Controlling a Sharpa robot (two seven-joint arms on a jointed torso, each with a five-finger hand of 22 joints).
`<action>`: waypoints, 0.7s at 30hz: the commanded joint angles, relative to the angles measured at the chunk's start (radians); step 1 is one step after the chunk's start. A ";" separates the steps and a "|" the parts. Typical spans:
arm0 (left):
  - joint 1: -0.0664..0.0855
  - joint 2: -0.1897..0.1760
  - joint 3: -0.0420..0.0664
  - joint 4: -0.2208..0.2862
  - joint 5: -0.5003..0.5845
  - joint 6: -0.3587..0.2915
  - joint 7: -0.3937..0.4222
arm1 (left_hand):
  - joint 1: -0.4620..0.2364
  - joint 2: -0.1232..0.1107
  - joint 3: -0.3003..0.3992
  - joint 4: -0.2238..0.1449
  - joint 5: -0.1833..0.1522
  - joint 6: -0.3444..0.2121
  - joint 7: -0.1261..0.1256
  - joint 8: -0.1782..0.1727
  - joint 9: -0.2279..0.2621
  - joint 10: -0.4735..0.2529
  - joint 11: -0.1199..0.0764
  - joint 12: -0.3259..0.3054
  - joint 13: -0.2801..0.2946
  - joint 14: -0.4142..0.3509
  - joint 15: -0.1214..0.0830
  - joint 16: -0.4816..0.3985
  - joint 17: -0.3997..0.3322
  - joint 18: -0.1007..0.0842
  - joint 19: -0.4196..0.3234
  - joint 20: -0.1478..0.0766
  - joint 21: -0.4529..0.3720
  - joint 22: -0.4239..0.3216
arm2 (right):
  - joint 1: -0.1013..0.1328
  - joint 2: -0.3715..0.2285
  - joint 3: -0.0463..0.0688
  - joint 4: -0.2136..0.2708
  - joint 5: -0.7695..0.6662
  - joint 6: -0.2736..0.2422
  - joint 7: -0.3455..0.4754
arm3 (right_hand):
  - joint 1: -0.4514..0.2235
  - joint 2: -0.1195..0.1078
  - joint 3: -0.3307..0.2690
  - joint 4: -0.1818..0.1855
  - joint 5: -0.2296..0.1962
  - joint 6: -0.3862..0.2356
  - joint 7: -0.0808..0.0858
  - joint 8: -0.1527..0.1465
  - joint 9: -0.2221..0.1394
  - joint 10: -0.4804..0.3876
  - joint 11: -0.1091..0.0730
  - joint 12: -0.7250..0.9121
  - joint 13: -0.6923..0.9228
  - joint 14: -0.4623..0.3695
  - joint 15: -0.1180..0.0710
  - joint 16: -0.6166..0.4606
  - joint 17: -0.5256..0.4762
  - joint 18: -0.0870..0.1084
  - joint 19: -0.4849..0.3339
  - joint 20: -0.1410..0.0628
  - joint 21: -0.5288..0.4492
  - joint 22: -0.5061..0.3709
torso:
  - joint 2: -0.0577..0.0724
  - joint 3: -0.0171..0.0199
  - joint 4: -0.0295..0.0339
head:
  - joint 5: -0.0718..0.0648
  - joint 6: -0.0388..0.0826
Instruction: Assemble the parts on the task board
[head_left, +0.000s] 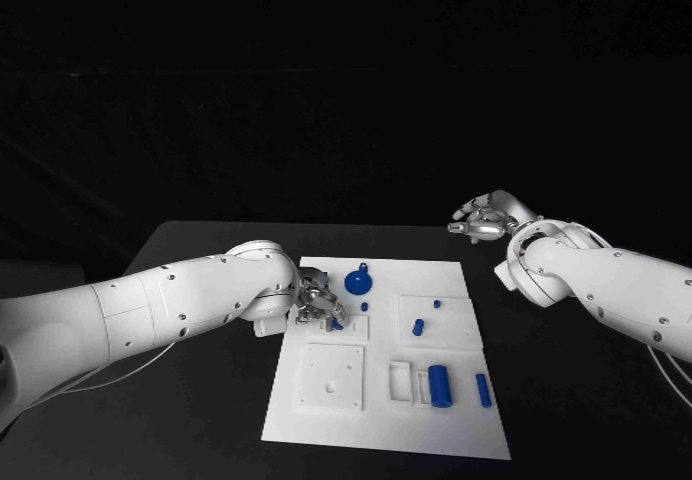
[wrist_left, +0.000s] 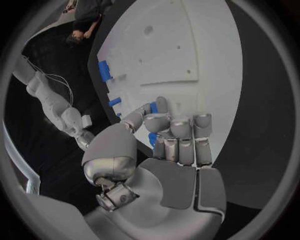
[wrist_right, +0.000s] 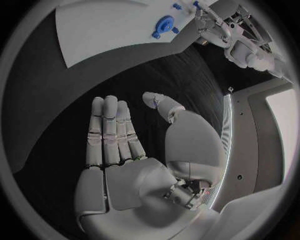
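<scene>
The white task board (head_left: 389, 420) lies in the middle of the black table. My left hand (head_left: 317, 303) hovers over the board's upper left part, fingers curled around a small blue part (wrist_left: 152, 138) held against the thumb. Just right of that hand sits a round blue part with a knob (head_left: 361, 280). Two small blue pegs (head_left: 418, 325) stand mid-board. A thick blue cylinder (head_left: 440, 385) and a thin blue bar (head_left: 483, 390) lie at the lower right. My right hand (head_left: 483, 220) floats beyond the board's far right corner, fingers (wrist_right: 112, 130) straight and apart, holding nothing.
A raised square plate with a hole (head_left: 332, 375) and a slotted block (head_left: 400, 383) stand on the board's lower half. Bare black table (head_left: 577, 400) surrounds the board. In the right wrist view the board (wrist_right: 106, 30) and the round blue part (wrist_right: 164, 24) lie ahead of the palm.
</scene>
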 joint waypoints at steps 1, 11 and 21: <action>0.001 0.003 0.001 0.004 -0.012 0.017 -0.003 | 0.050 0.039 0.038 -0.039 0.007 0.044 -0.037 -0.003 0.001 -0.065 -0.053 0.002 0.001 -0.004 -0.033 0.004 0.001 0.002 -0.005 -0.164 0.006 -0.001 | 0.000 0.000 0.000 0.001 -0.003 0.011 0.011 | -0.001 0.009 0.000 -0.007 0.004 0.000 0.009 0.001 0.000 -0.005 0.000 0.007 -0.002 -0.008 0.001 -0.006 -0.001 0.007 0.005 0.003 -0.006 0.023 | 0.000 0.0002 -0.0002 | 0.001 0.000; 0.001 0.008 0.000 0.007 -0.017 -0.003 -0.004 | 0.041 0.037 0.033 -0.032 -0.007 0.044 -0.036 -0.008 0.007 -0.065 -0.052 0.000 0.002 -0.004 -0.033 0.003 -0.001 0.002 -0.005 -0.164 0.008 -0.005 | 0.000 0.000 0.000 0.001 -0.002 0.012 0.011 | -0.001 0.009 0.000 -0.008 0.004 -0.001 0.009 0.001 0.000 -0.005 0.000 0.007 -0.003 -0.009 0.001 -0.006 -0.001 0.007 0.005 0.003 -0.006 0.023 | 0.000 0.0008 -0.0002 | 0.001 -0.002; 0.001 0.014 0.000 0.007 -0.032 -0.037 -0.002 | 0.030 0.028 0.027 -0.016 -0.029 0.047 -0.035 -0.019 0.013 -0.064 -0.050 -0.002 0.002 -0.004 -0.033 0.000 -0.004 0.003 -0.005 -0.165 0.010 -0.011 | 0.000 0.000 0.000 0.002 -0.002 0.014 0.012 | -0.001 0.009 0.000 -0.008 0.004 -0.001 0.009 0.001 0.000 -0.005 0.000 0.008 -0.003 -0.009 0.001 -0.006 -0.001 0.007 0.004 0.003 -0.006 0.023 | 0.000 0.0008 -0.0001 | 0.002 0.001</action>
